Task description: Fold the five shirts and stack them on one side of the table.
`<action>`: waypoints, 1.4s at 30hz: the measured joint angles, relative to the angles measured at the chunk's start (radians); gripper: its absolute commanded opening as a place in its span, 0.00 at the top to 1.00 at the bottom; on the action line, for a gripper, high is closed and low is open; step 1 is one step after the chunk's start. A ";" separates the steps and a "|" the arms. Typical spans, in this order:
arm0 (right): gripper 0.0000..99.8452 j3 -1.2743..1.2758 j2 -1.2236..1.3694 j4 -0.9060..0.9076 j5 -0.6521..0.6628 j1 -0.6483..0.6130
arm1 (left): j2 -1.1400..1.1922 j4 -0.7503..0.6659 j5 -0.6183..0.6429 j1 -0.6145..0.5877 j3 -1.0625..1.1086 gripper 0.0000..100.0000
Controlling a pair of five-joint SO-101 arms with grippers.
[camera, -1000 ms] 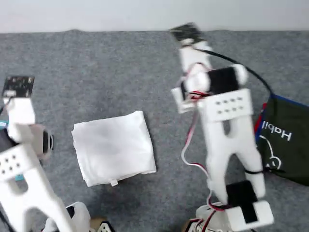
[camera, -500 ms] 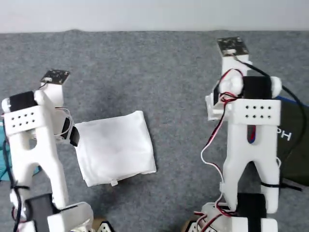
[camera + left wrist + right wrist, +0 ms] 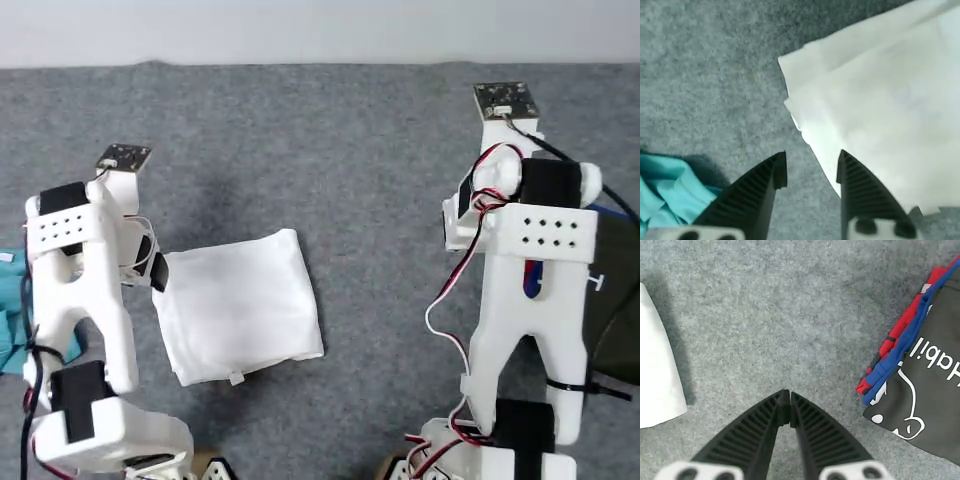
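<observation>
My left gripper [image 3: 811, 161] sits parted and empty at the left side of the folded white cotton shirt [image 3: 238, 305], which lies mid-way along the grey felt bench [image 3: 330, 140] toward its near edge. My right gripper [image 3: 787, 396] is pinched closed, holding nothing.

white shirt [image 3: 238, 305] folded, dark stack [image 3: 927, 385], teal heap [image 3: 662, 187]

A table [image 3: 330, 150] surfaced in grey, felt-like fabric is stretching away to a plain pale wall [image 3: 300, 30], which is running along its far edge.
</observation>
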 measured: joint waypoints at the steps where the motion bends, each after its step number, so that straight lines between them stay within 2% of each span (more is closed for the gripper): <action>1: 0.99 0.000 0.000 0.000 0.000 0.000 | 0.011 -0.006 0.000 0.000 0.000 0.83; 12: 0.99 0.000 0.000 0.000 0.000 0.000 | 0.133 -0.052 0.000 0.083 -0.002 0.83; 24: 0.99 0.000 0.000 0.000 0.000 0.000 | 0.178 -0.135 0.029 0.101 -0.002 0.83; 30: 0.99 0.000 0.000 0.000 0.000 0.000 | 0.178 -0.155 0.068 0.107 -0.002 0.91; 34: 0.99 0.000 0.000 0.000 0.000 0.000 | 0.178 -0.157 0.069 0.137 -0.002 0.92; 42: 0.99 0.000 0.000 0.000 0.000 0.000 | 0.178 -0.157 0.075 0.161 -0.002 0.82</action>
